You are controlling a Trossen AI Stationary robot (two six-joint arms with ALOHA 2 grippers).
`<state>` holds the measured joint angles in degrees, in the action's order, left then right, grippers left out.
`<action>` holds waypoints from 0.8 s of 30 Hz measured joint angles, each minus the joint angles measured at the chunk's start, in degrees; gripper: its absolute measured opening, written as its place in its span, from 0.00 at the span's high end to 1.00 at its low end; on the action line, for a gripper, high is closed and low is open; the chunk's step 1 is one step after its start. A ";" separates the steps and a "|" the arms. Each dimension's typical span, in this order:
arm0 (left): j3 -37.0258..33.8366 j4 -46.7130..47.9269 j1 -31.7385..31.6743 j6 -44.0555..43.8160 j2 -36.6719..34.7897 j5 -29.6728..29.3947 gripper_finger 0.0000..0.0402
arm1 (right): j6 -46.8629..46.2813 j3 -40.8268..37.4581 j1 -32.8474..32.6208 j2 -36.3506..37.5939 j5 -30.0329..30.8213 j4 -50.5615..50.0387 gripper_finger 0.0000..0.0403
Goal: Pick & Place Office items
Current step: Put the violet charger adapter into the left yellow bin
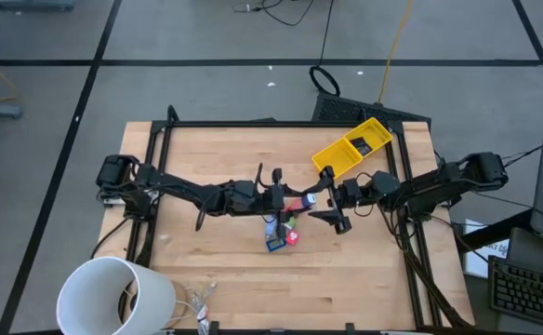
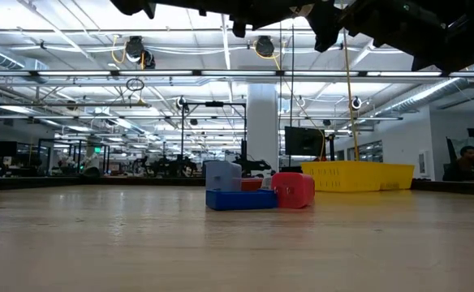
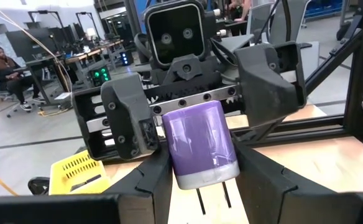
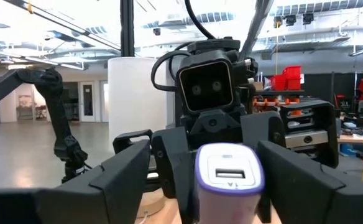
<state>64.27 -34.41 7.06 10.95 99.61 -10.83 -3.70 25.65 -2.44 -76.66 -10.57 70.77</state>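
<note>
- Left wrist view: the left gripper (image 3: pixel 200 180) is clamped on a purple charger (image 3: pixel 200 146), a rounded block with two metal prongs pointing back toward this camera.
- Facing it is the right gripper (image 3: pixel 197 115), its fingers (image 3: pixel 271 74) spread to either side of the charger's far end and not pressing on it.
- Right wrist view: the right gripper (image 4: pixel 228 180) stands released, with the charger (image 4: pixel 229 171) between its fingers and the port end toward the lens; the left arm's wrist camera is just behind it.
- High view: the two grippers meet nose to nose over the middle of the table (image 1: pixel 216 279), the left gripper (image 1: pixel 285 198) coming from the left and the right gripper (image 1: pixel 325 194) from the right; the charger between them shows as a small pale block there.
- Just below that meeting point a small cluster of office items (image 1: pixel 283 233) lies on the wood, with blue, green and pink-red bits close together.
- Low view: the cluster sits on the table under the raised arms, a blue flat piece (image 2: pixel 241 199) touching a red block (image 2: pixel 294 190), and a pale blue piece (image 2: pixel 223 175) just behind the blue one.
- A yellow bin (image 1: pixel 352 149) lies tilted near the table's far right corner, well apart from the cluster.
- A white cylinder (image 1: pixel 113 296) stands at the near left corner.
</note>
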 joint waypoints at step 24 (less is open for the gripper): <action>0.00 -2.08 -0.12 -0.62 0.00 1.42 0.63 | 3.53 0.04 0.07 0.04 3.06 -0.29 0.69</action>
<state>64.27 -36.49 6.93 10.33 99.61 -9.41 -0.16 25.69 -2.37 -76.62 -7.51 70.48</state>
